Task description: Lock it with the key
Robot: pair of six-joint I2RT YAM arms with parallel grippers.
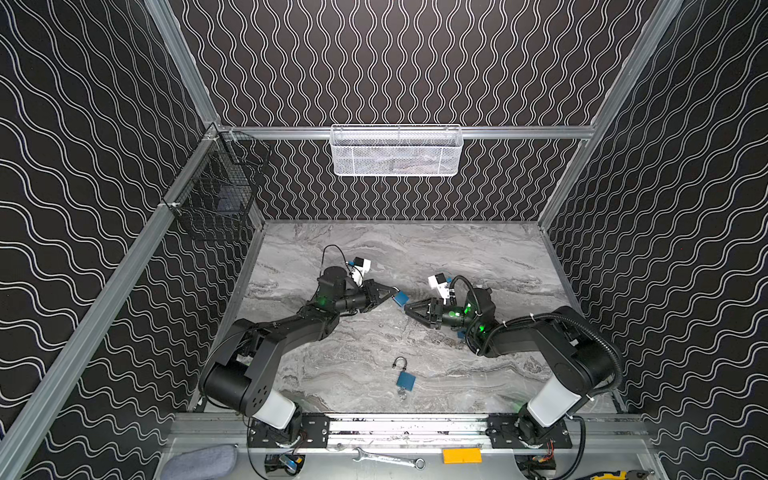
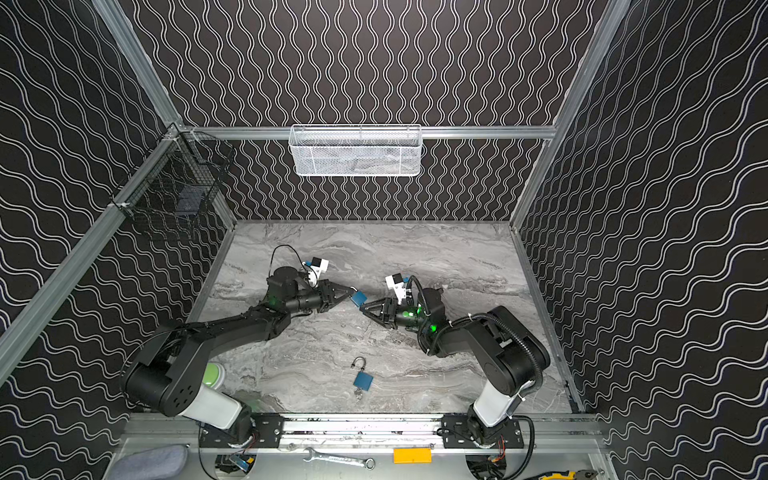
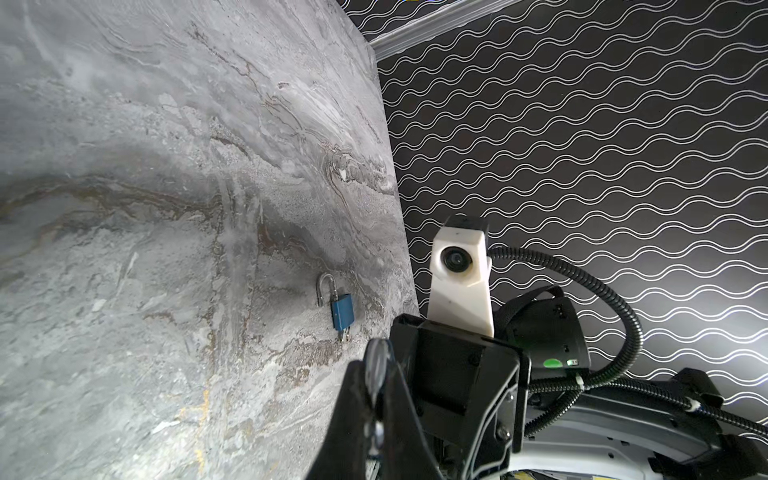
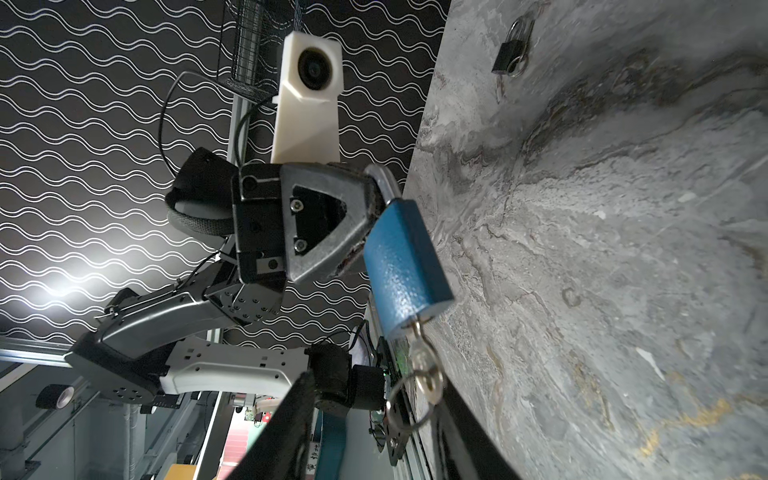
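Observation:
A blue padlock (image 1: 401, 298) (image 2: 358, 298) (image 4: 405, 266) hangs in the air above the middle of the marble table (image 1: 478, 257). My left gripper (image 1: 392, 291) (image 3: 376, 399) is shut on its steel shackle (image 4: 384, 183) (image 3: 376, 365). The key (image 4: 424, 361) sticks in the padlock's underside, with a wire ring (image 4: 409, 399) dangling from it. My right gripper (image 1: 410, 312) (image 2: 365, 311) (image 4: 374, 380) faces the padlock, open. The key head lies close to one of its fingers (image 4: 465, 436), and they are not closed on it.
A second blue padlock (image 1: 405, 380) (image 2: 363, 380) (image 3: 342, 311) (image 4: 507, 54) lies on the table near the front, its shackle open. A white mesh basket (image 1: 396, 151) hangs on the back wall, a black wire basket (image 1: 216, 187) at the left. A wrench (image 1: 388, 459) lies on the front rail.

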